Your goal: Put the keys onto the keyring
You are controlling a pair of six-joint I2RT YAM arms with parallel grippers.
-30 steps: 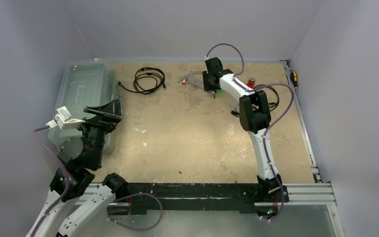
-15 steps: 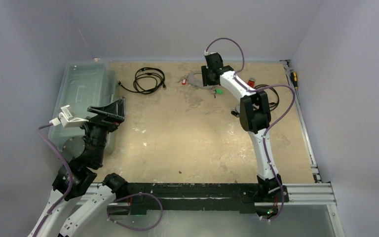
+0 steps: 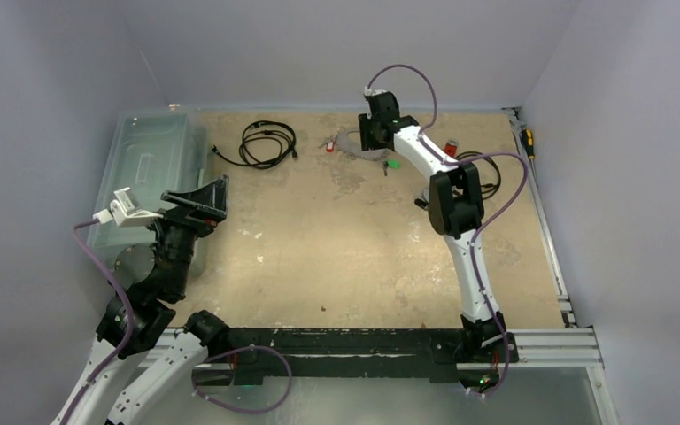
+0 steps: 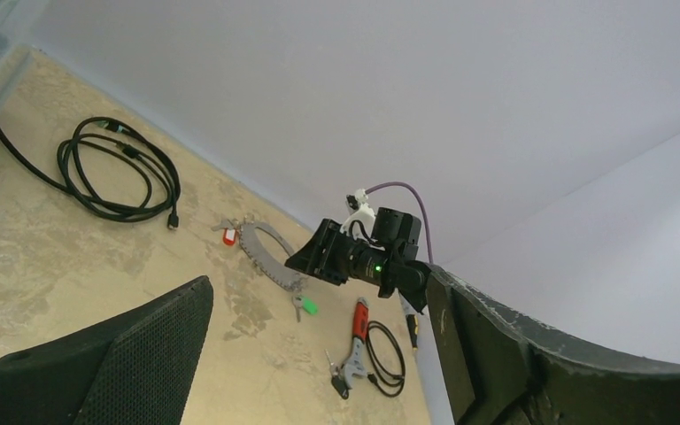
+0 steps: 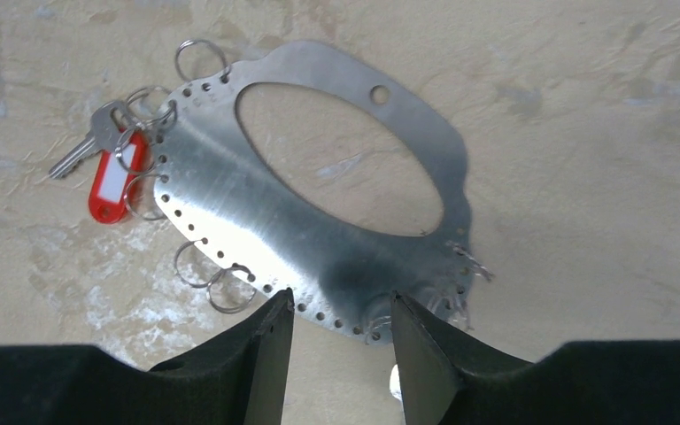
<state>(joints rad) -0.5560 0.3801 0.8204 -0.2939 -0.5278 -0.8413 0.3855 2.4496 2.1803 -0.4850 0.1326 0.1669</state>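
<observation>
The keyring [image 5: 230,204] lies flat on the far surface [image 5: 584,133], red key [image 5: 111,181] already hooked on; right fingers [image 5: 266,363], half open and empty, straddle its near rim, likely to lift it; left fingers [image 4: 142,345] wide open, empty.

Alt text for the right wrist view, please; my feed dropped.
The right gripper, jaws apart and holding nothing, is poised at the near edge of the keyring, a flat grey metal hoop with an oval opening lying on the table. A silver key with a red tag sits at its left edge.
</observation>
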